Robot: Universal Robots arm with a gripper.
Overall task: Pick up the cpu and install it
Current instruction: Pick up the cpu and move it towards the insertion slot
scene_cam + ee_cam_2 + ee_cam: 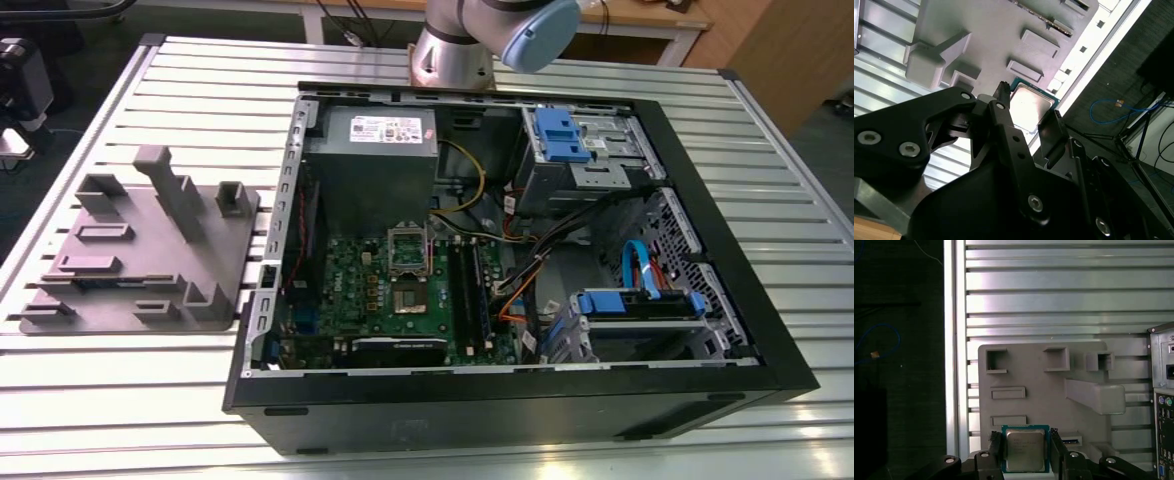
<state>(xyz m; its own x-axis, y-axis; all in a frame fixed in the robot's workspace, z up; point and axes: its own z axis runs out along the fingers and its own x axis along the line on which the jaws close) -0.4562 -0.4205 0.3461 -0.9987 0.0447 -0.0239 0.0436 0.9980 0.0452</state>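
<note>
The black two-finger gripper (1026, 441) was closed on the cpu (1025, 452), a small flat square chip with a pale silver-grey metal top and a thin greenish rim. In both wrist views the jaws stood one on each side of the chip, and the black fingers (995, 449) pressed against two opposite edges of it. In the second wrist view, the gripper (1028, 102) held the cpu (1030, 106) with its metal top turned toward the camera.

Behind the chip there was the grey moulded plastic tray (1029, 375) with raised blocks and shallow pockets. The tray looked farther from the camera than the chip, so the cpu seemed to be held off it and not lying in a pocket.

In the exterior view, the same tray (134, 250) lay on the slatted aluminium table (160, 400), at the exterior view's left. Just beside it stood the open black computer case (534, 420). Inside the case was the green motherboard (360, 290). The open rectangular silver metal socket frame (406, 245) was near the middle of the board, and the long narrow black memory sticks (463, 290) stood beside it, toward the exterior view's right. The base of the silver-grey robot arm (454, 50) rose behind the case.
</note>
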